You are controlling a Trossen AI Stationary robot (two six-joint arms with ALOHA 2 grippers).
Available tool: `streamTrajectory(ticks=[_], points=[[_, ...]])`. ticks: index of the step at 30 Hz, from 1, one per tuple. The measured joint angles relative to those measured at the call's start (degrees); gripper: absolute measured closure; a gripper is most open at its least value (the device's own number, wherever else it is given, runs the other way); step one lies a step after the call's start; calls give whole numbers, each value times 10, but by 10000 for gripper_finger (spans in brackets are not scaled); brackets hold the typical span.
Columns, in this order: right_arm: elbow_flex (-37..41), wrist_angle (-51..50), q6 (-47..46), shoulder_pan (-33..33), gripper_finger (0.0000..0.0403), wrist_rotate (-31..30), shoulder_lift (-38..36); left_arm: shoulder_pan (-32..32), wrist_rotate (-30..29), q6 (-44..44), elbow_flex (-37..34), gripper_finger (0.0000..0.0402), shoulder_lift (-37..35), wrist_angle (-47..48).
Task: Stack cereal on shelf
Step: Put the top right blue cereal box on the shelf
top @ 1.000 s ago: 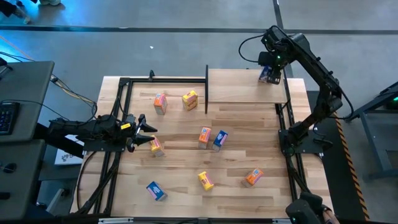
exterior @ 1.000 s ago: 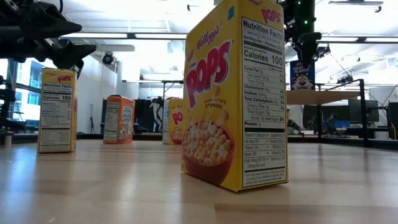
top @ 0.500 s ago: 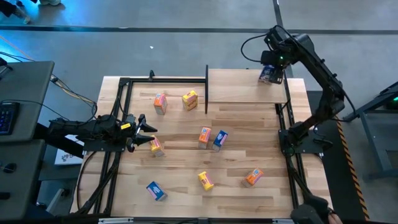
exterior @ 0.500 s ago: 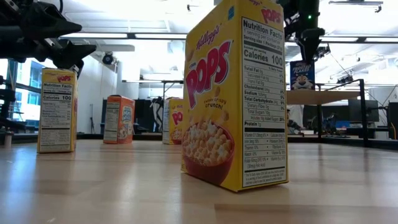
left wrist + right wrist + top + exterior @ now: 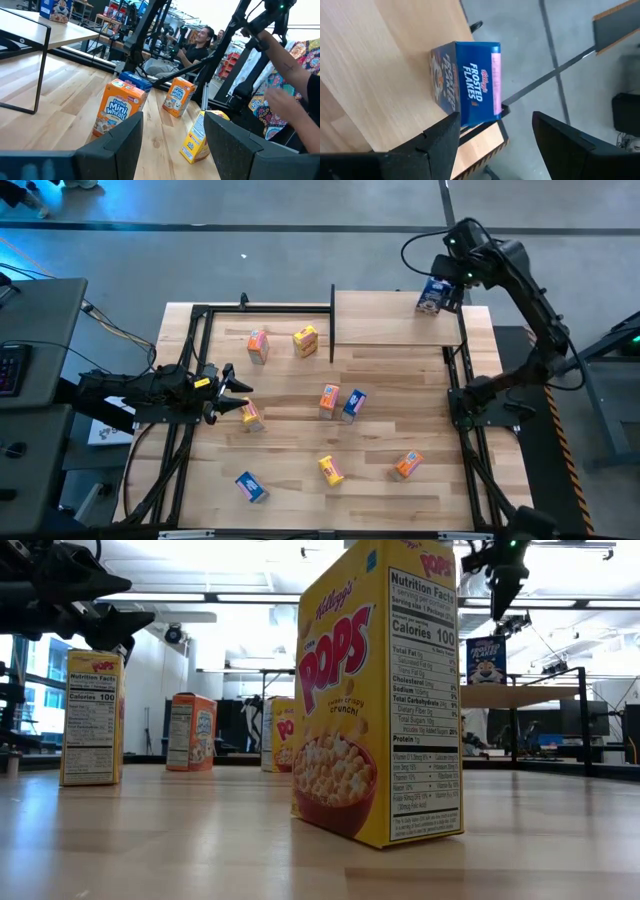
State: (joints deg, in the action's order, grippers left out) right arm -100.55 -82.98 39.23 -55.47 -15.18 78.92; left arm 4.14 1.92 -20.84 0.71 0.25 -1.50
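Above shelf [image 5: 395, 320]: my right gripper [image 5: 458, 277] has lifted away, jaws open, empty.
Blue box [image 5: 431, 298]: stands placed.
Left gripper [image 5: 243, 395]: open, waiting.

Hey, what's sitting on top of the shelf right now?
One blue Frosted Flakes box stands at the far right corner of the shelf. Nothing else shows on it.

Shelf [image 5: 385, 320]: wide bare board, only one blue box [image 5: 431, 297] standing at far right corner. Right gripper [image 5: 452, 278] above that corner, jaws apart and clear of box. Black frame post [image 5: 331, 320] bounding shelf's left edge. On table [image 5: 290, 480]: orange box [image 5: 258, 345] and yellow box [image 5: 305, 340] near post; orange-blue pair [image 5: 340, 401] mid-table, close together. Open lanes between scattered boxes. Left gripper [image 5: 240, 390] at left edge, open, small box [image 5: 251, 415] just beside.
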Motion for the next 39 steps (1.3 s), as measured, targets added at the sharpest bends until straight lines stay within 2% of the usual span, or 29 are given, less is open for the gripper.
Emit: streamTrajectory(ticks=[10, 22, 31, 39], points=[[0, -8, -54, 30, 163, 91, -45, 0, 0, 0, 0, 202, 0, 0], [1, -52, -209, 77, 163, 172, -44, 0, 0, 0, 0, 202, 0, 0], [1, -71, -317, 79, 163, 168, -23, 0, 0, 0, 0, 202, 0, 0], [1, -70, -358, 78, 163, 168, 16, 0, -1, 0, 0, 202, 0, 0]])
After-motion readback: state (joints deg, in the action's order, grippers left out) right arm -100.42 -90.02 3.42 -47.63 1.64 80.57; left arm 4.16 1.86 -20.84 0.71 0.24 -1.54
